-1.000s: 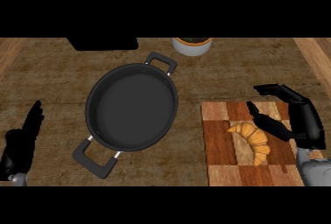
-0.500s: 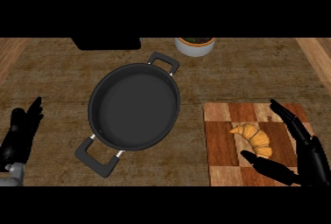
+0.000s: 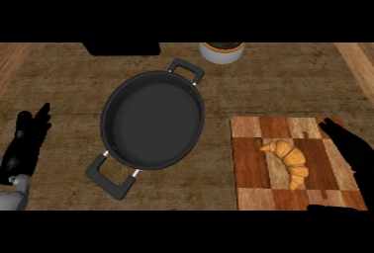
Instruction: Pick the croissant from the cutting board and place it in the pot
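- Where the head view looks steeply down, the croissant (image 3: pixel 288 163) lies on the cutting board (image 3: pixel 252 163), just left of the right hand (image 3: pixel 350 150); its long axis runs from upper left to lower right, curving, with one tip toward the pot and the other toward the board's near edge.
- Right hand: at the board's right edge, fingers straight and spread, thumb tip low by the near corner; it is apart from the croissant and holds nothing.
- Left hand (image 3: pixel 25 143): open, fingers up, resting at the view's left edge, well apart from the pot.
- Pot (image 3: pixel 152 121): dark, oval, two handles, nothing inside; it sits between the two hands, left of the board.
- Counter (image 3: pixel 277 94): brown, mottled; beyond the pot stands a white plant pot beside a black box (image 3: pixel 120 48).
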